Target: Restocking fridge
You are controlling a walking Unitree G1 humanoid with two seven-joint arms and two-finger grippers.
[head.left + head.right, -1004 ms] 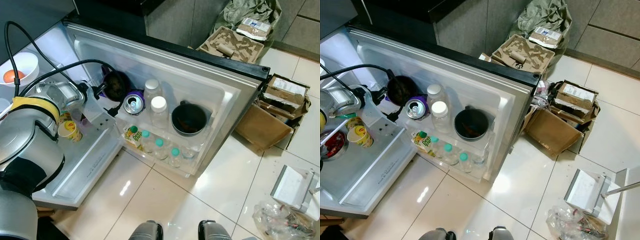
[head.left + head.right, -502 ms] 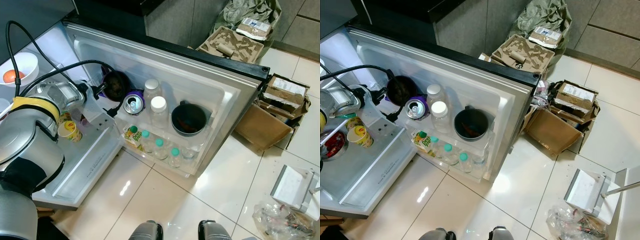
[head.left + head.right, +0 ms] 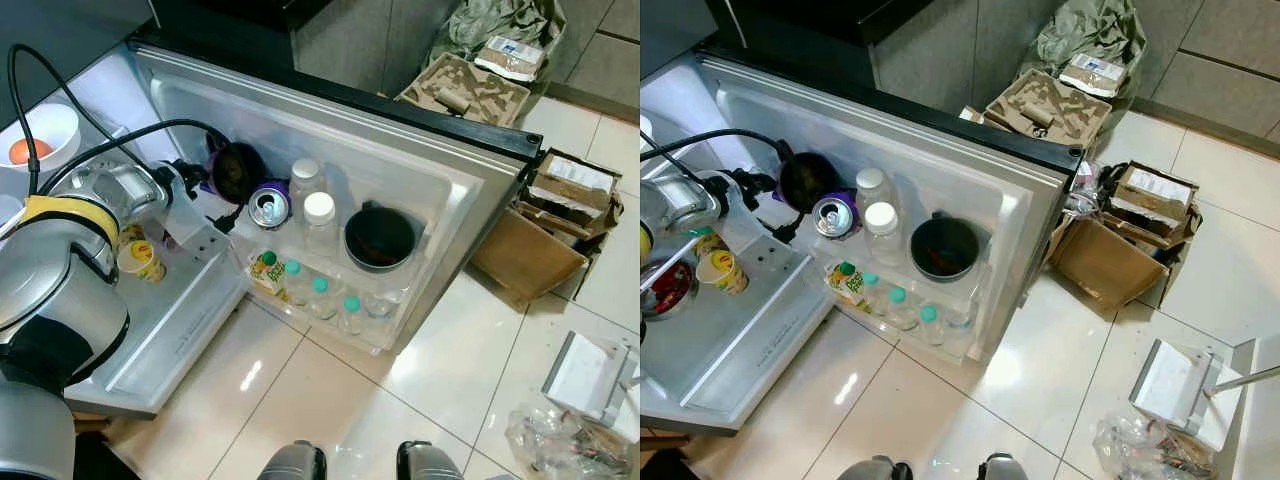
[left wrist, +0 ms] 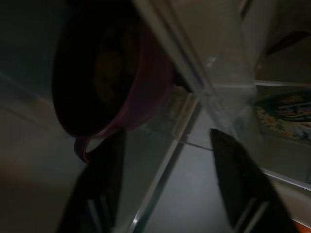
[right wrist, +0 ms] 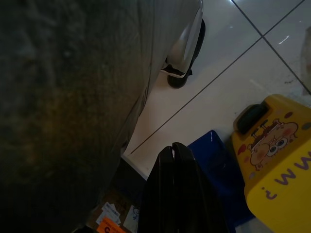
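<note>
Judging from the open fridge door (image 3: 470,190), the restocking looks well under way but not finished. Farthest from that door, on the fridge's inner shelves, sit a white bowl (image 3: 40,135) holding an orange fruit and, lower down, a yellow instant-noodle cup (image 3: 140,262). Closer to the door's hinge side, the left gripper (image 3: 205,180) reaches toward the end of the upper door shelf, where a dark purple mug (image 3: 237,170) rests; the left wrist view shows its two black fingers (image 4: 104,182) spread apart and holding nothing, with the mug just ahead of them, so I judge the mug is either just set down or about to be adjusted. Along the door's upper shelf, next come a purple drink can (image 3: 268,207), two white-capped bottles (image 3: 318,222) and a black pot (image 3: 379,238), which together nearly fill it. The door's lower shelf holds a green juice carton (image 3: 264,272) and a row of teal-capped water bottles (image 3: 320,297), also fairly full. Beyond the door's outer edge, cardboard boxes (image 3: 545,225) and packaging lie on the tiled floor, and whether they still contain goods to load cannot be told. The right gripper (image 5: 177,194) hangs idle near the floor, fingers pressed together and empty, beside a yellow cartoon-printed container (image 5: 279,160).
</note>
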